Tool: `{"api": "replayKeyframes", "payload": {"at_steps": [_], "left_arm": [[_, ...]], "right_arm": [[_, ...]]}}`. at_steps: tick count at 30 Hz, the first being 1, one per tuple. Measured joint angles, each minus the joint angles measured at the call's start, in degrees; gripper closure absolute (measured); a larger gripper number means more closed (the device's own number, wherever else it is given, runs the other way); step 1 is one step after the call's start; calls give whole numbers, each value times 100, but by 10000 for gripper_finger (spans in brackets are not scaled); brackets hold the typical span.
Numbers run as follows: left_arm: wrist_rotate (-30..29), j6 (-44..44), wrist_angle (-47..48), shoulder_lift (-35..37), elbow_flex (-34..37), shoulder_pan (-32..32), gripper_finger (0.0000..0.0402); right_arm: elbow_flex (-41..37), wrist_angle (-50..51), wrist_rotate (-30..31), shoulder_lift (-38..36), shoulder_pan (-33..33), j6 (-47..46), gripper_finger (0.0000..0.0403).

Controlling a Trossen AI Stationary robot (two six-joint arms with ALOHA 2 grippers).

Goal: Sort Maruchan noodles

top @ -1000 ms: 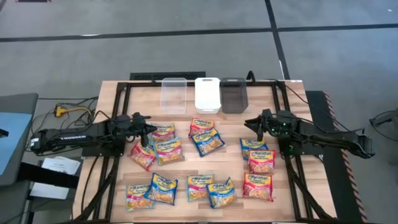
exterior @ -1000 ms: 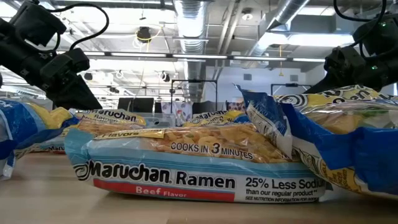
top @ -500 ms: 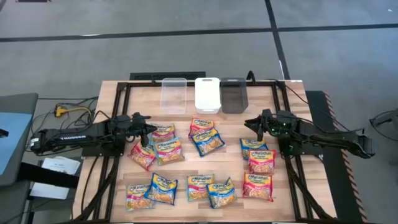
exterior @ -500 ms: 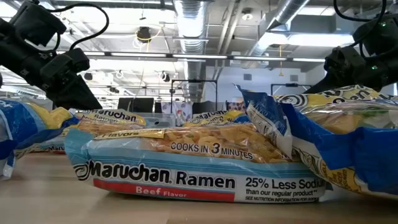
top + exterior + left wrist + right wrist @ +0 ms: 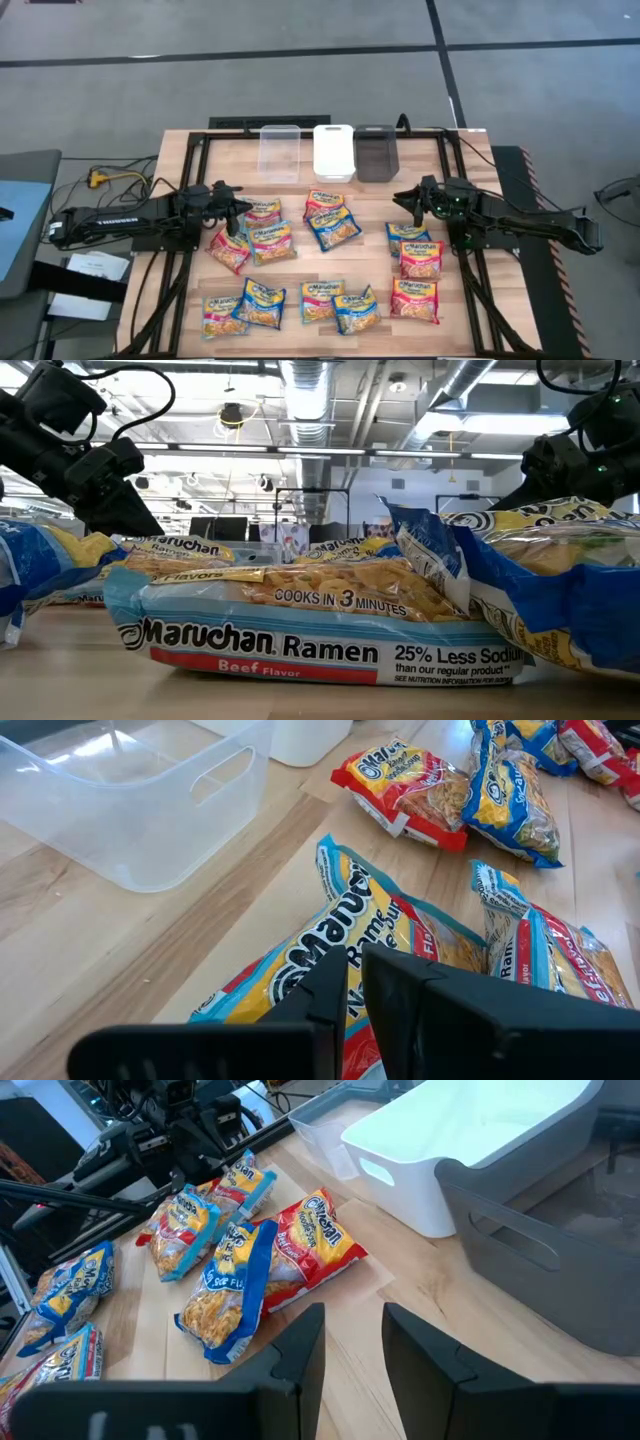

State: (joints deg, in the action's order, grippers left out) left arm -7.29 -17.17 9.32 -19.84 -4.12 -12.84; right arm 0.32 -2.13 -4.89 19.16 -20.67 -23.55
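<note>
Several Maruchan noodle packets lie flat on the wooden table: one group (image 5: 250,232) at the left, a pair (image 5: 330,215) in the middle, a group (image 5: 415,250) at the right and a row (image 5: 300,305) near the front edge. My left gripper (image 5: 238,210) hovers shut over the left group's far edge, with a blue and yellow packet (image 5: 330,935) just beyond its fingertips (image 5: 355,970). My right gripper (image 5: 403,197) hangs open by the right group's far edge, with nothing between its fingers (image 5: 353,1335).
Three small bins stand side by side at the far edge: clear (image 5: 280,152), white (image 5: 333,150) and dark grey (image 5: 376,152). A black frame (image 5: 190,160) runs around the tabletop. Bare wood lies between the bins and the packets. In the low view a blue-edged packet (image 5: 300,620) fills the foreground.
</note>
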Motion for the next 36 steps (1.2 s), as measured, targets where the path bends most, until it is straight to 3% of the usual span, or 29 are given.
{"api": "replayKeyframes", "payload": {"at_steps": [36], "left_arm": [[-214,2,-15,-2,-1,0,379]], "right_arm": [[0,-103,160,2,-48,4,275]]}}
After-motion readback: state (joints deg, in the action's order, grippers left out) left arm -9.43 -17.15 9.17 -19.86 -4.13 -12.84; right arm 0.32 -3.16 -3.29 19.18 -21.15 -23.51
